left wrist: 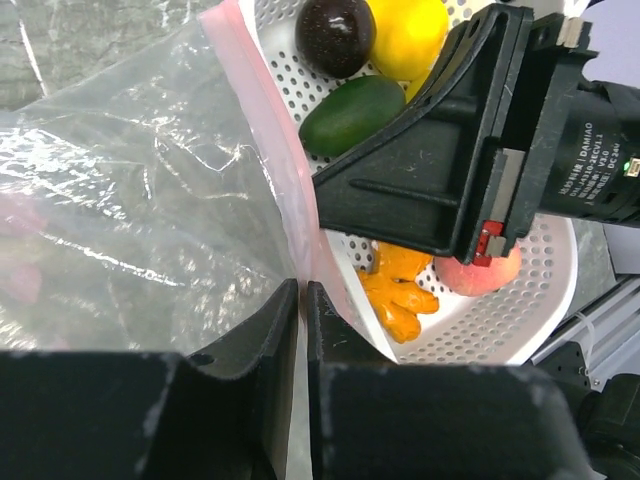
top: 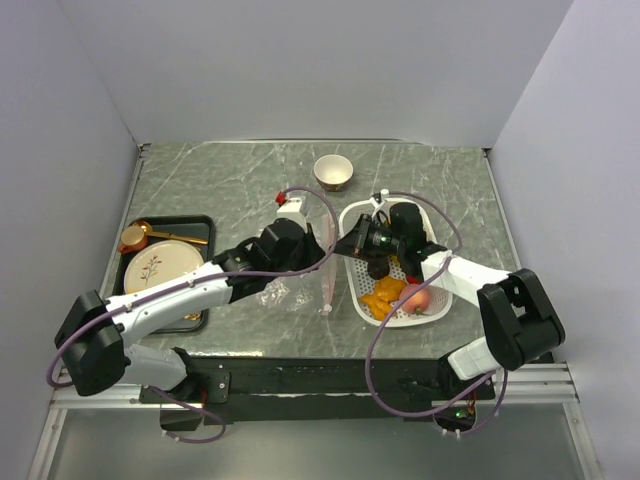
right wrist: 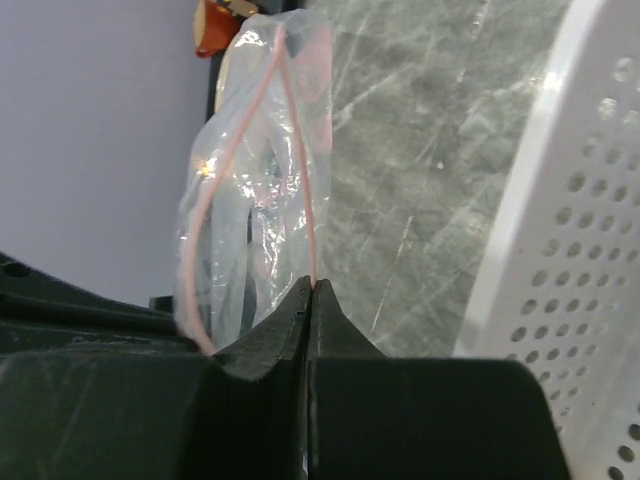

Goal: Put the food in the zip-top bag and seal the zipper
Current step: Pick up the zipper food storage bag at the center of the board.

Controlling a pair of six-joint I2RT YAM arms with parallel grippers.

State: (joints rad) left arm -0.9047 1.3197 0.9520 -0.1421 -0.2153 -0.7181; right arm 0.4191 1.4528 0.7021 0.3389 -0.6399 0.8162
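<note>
The clear zip-top bag point(top: 290, 288) lies left of the white basket point(top: 437, 308), its pink zipper point(top: 328, 272) raised along the basket's side. My left gripper point(left wrist: 302, 288) is shut on the bag's pink edge point(left wrist: 262, 125). My right gripper point(right wrist: 312, 283) is shut on one side of the zipper point(right wrist: 300, 150), and the bag's mouth point(right wrist: 250, 200) gapes open. The food sits in the basket: dark brown ball point(left wrist: 335, 33), yellow piece point(left wrist: 405, 35), green piece point(left wrist: 352, 112), orange piece point(left wrist: 400, 295) and pink peach point(left wrist: 480, 272).
A cream-white bowl point(top: 333, 171) stands at the back middle. A black tray point(top: 200, 225) at the left holds a plate point(top: 158, 268) and a copper cup point(top: 133, 238). Walls enclose the table on three sides.
</note>
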